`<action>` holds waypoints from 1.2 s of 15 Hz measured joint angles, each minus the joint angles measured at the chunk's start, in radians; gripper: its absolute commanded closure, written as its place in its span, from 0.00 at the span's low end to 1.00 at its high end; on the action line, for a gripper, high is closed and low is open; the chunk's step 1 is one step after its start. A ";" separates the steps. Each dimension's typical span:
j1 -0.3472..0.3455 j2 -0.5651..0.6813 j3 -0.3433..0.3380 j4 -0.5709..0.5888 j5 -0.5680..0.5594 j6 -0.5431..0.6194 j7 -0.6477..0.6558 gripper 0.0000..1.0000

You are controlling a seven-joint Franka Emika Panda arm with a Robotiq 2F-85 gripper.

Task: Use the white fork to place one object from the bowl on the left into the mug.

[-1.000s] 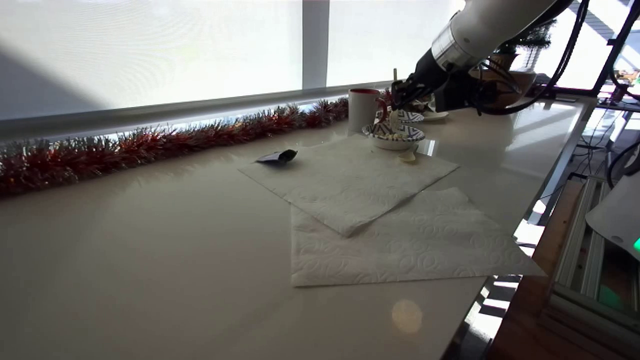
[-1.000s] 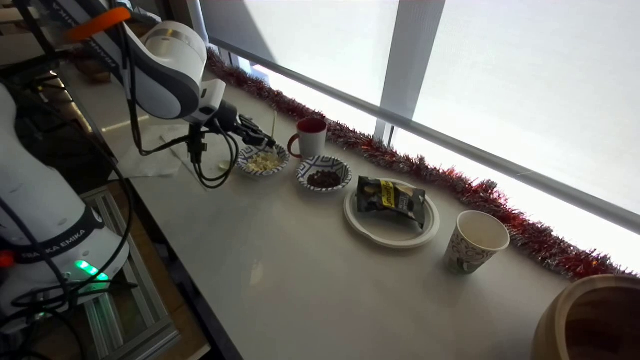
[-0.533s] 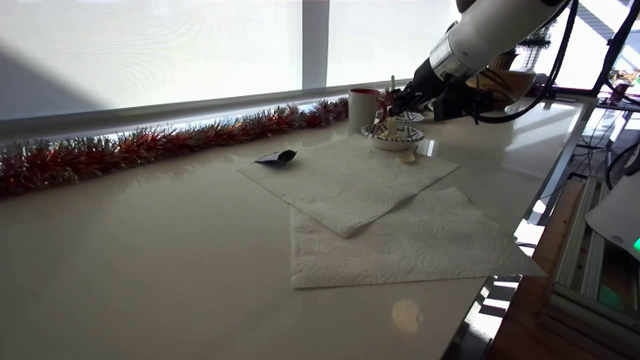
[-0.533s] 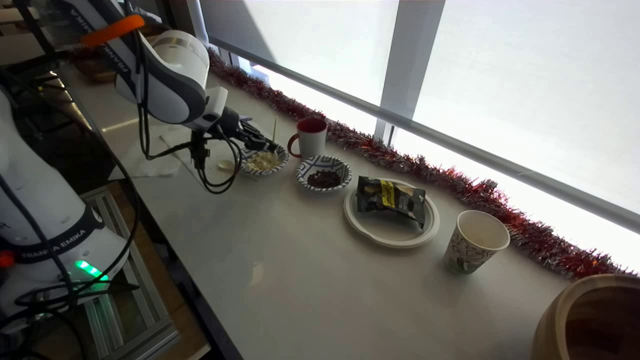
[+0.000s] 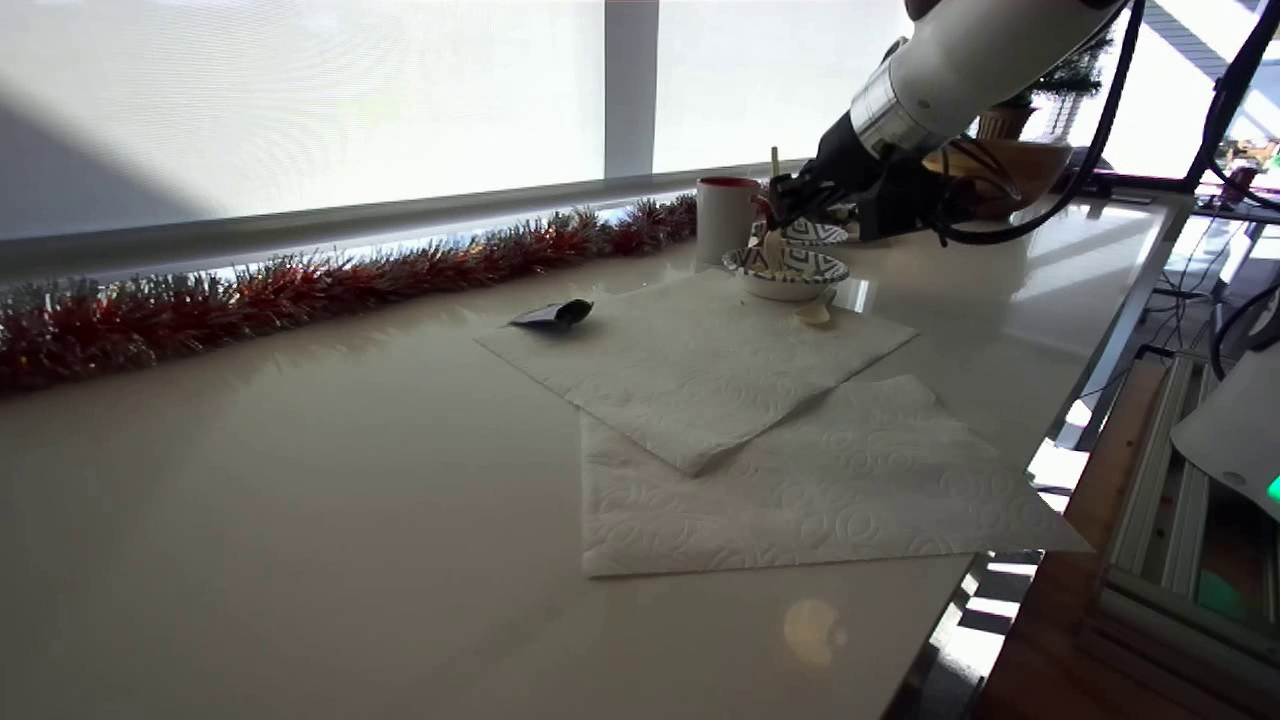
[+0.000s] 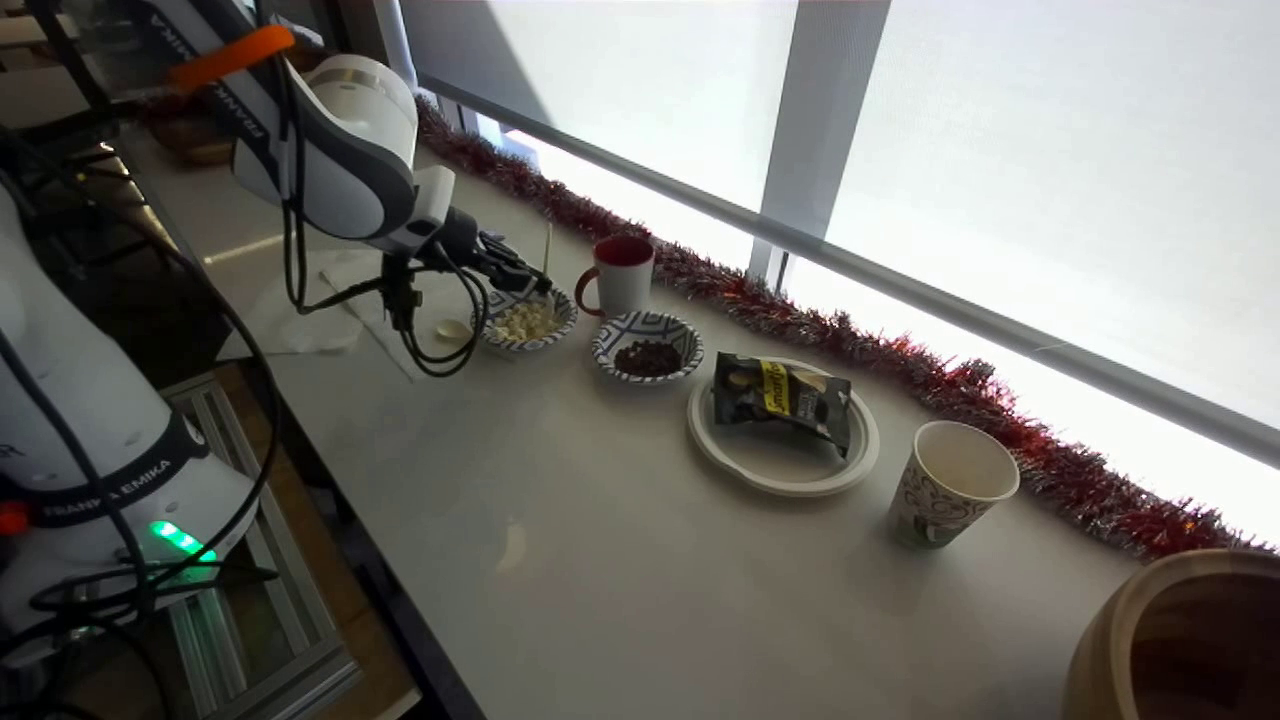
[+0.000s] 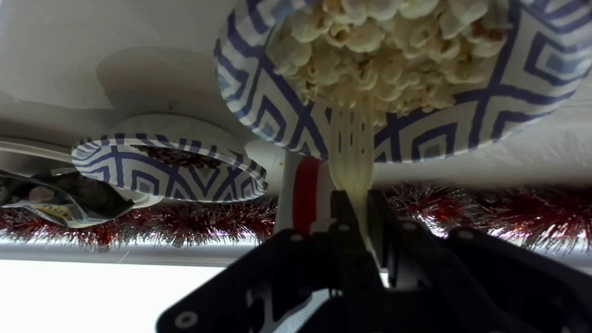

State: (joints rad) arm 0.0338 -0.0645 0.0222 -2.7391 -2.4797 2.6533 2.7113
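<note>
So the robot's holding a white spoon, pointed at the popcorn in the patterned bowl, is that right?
Almost, but you've misread the utensil: the wrist view shows a white fork in the gripper, pointed at the popcorn in the patterned bowl.

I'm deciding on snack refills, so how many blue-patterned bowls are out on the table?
2: the popcorn bowl, below the claw, and the bowl of dark bits, between it and the white plate. No others show.

Upright white fork (image 7: 350, 164) at popcorn (image 7: 388, 51)
</note>
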 measured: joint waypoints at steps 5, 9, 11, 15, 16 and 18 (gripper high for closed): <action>0.026 -0.016 0.000 0.014 0.000 0.013 0.001 0.97; 0.049 -0.023 0.001 0.023 0.002 0.028 0.001 0.97; 0.054 -0.023 0.001 0.023 0.002 0.028 0.001 0.97; 0.054 -0.021 -0.001 0.021 -0.003 0.025 0.000 0.87; 0.053 -0.018 -0.004 0.020 -0.005 0.021 0.000 0.87; 0.053 -0.014 -0.008 0.020 -0.008 0.020 0.000 0.87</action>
State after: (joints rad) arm 0.0871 -0.0788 0.0144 -2.7195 -2.4873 2.6729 2.7116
